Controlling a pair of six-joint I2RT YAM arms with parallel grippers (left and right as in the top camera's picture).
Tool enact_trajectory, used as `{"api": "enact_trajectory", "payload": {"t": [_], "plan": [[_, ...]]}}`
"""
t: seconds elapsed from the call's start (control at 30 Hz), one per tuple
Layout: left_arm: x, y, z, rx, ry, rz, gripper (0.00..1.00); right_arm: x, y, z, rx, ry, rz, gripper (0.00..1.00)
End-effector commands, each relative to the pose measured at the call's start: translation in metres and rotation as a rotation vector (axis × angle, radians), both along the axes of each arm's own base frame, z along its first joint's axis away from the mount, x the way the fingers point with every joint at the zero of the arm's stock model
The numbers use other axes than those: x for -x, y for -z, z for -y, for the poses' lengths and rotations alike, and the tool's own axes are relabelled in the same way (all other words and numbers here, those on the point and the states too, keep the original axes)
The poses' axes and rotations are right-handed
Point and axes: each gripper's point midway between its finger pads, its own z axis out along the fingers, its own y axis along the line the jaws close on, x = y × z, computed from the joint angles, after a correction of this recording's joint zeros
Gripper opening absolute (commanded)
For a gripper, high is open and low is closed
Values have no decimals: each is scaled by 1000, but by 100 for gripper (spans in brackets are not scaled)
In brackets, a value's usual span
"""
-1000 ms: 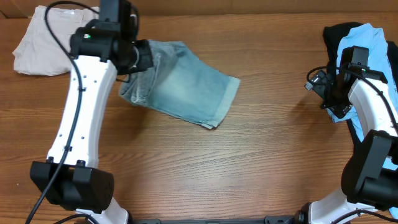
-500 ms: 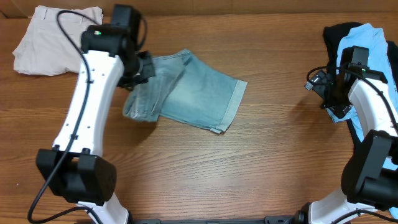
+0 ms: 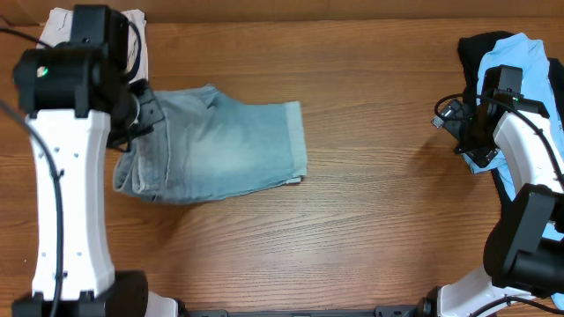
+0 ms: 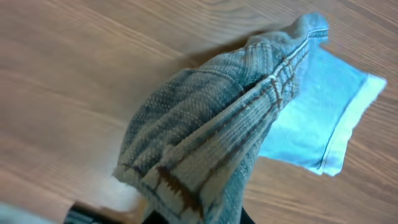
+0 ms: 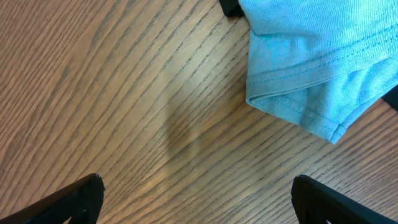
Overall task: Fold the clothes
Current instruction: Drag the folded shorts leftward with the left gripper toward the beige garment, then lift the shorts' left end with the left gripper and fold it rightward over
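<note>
Pinching the denim shorts [image 3: 220, 145] at the waistband, seemingly, the left gripper [image 3: 139, 116] should lay them flat; the right gripper [image 5: 196, 190] gapes empty.

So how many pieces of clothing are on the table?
4: denim shorts left of centre; beige shorts top left, mostly hidden; blue shirt lying on a black garment far right. More may lie underneath.

My left gripper [image 3: 144, 113] half-buried in bunched denim shorts [image 3: 220, 141], beige shorts [image 3: 60, 18] mostly behind my left arm [image 3: 66, 176]
</note>
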Motion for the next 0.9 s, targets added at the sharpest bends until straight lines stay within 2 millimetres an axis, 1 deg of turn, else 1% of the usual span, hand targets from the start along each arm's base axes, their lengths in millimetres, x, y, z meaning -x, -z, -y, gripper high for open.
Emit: {"api": "enact_trajectory", "payload": {"t": [0.0,0.07,0.13,0.23,0.37,0.5,0.6,0.67,0.73,0.8,0.87], "plan": [[3,-18,-9,-44,-49,65,4,-9,-11,2,12,-4,35,100],[2,-18,-10,-48,-53,66,4,-9,-11,2,12,-4,35,100],[-6,-17,-11,-54,-57,82,4,-9,-11,2,12,-4,35,100],[-29,-14,-9,-46,-51,126,4,-9,-11,2,12,-4,35,100],[-58,2,8,-1,-14,132,4,-9,-11,2,12,-4,35,100],[-91,30,37,82,40,115,4,-9,-11,2,12,-4,35,100],[-119,54,62,157,87,114,4,-9,-11,2,12,-4,35,100],[-135,70,80,205,121,112,4,-9,-11,2,12,-4,35,100],[-149,89,104,275,164,98,4,-9,-11,2,12,-4,35,100],[-156,107,126,336,203,72,4,-9,-11,2,12,-4,35,100],[-161,124,143,372,232,44,4,-9,-11,2,12,-4,35,100]]}}
